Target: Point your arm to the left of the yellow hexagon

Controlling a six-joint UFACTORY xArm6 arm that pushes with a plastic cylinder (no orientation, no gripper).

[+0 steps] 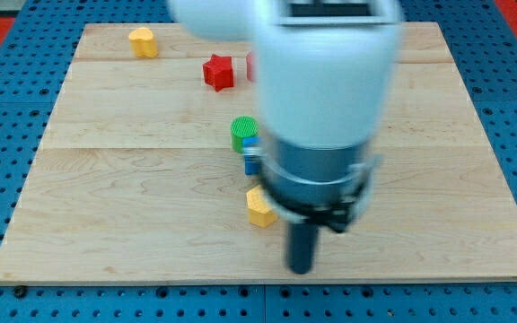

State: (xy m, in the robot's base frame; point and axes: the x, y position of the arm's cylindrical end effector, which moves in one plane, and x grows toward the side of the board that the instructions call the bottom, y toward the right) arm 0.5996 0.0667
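Observation:
A yellow block [259, 207], roughly hexagonal, lies just below the board's middle, partly hidden by the arm on its right side. My tip [301, 268] rests on the board at the view's lower right of this block, a short gap away, not touching it. A second yellow block [143, 41], with a rounder shape, lies at the view's top left, far from the tip.
A red star [218, 72] lies at the top centre, with a sliver of another red block [250, 65] beside it behind the arm. A green block [243, 131] and a blue block [251, 158] sit together above the nearer yellow block. The board's bottom edge [240, 280] is close below the tip.

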